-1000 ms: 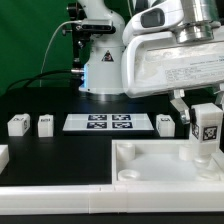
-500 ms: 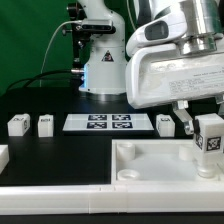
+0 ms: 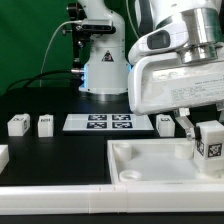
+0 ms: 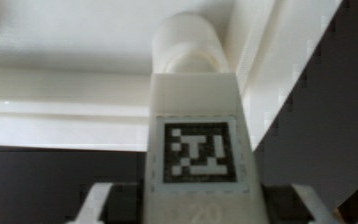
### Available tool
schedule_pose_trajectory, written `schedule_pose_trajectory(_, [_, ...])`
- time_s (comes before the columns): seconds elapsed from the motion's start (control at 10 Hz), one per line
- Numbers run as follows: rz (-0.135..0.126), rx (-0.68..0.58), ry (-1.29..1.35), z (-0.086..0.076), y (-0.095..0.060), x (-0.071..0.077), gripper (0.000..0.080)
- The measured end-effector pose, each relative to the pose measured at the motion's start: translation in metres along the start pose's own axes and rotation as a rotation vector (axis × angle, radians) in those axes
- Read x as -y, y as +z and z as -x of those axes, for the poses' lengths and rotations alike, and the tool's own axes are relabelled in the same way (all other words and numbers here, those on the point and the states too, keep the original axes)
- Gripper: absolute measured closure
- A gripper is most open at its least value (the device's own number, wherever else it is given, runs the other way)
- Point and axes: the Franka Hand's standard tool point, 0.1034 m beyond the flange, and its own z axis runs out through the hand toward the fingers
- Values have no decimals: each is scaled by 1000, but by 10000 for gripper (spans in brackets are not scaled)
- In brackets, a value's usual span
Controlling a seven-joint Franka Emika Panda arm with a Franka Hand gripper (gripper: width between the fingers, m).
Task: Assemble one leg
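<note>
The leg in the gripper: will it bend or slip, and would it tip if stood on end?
The leg looks like moulded plastic, so probably stiff and light. Flat sides held in the gripper suggest little slipping, though smooth plastic might twist. Longer than wide with a rounded end, it may tip if stood loose.
</note>
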Motion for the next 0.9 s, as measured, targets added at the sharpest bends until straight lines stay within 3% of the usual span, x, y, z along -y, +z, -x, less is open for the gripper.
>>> schedule_pose_trajectory(0.7, [6,-46,-5,-3,2,2,506])
schedule_pose_trajectory(0.8, [6,-45,-5,-3,2,2,412])
schedule_pose_trajectory(0.9, [6,-44,-5,-2,3,2,412])
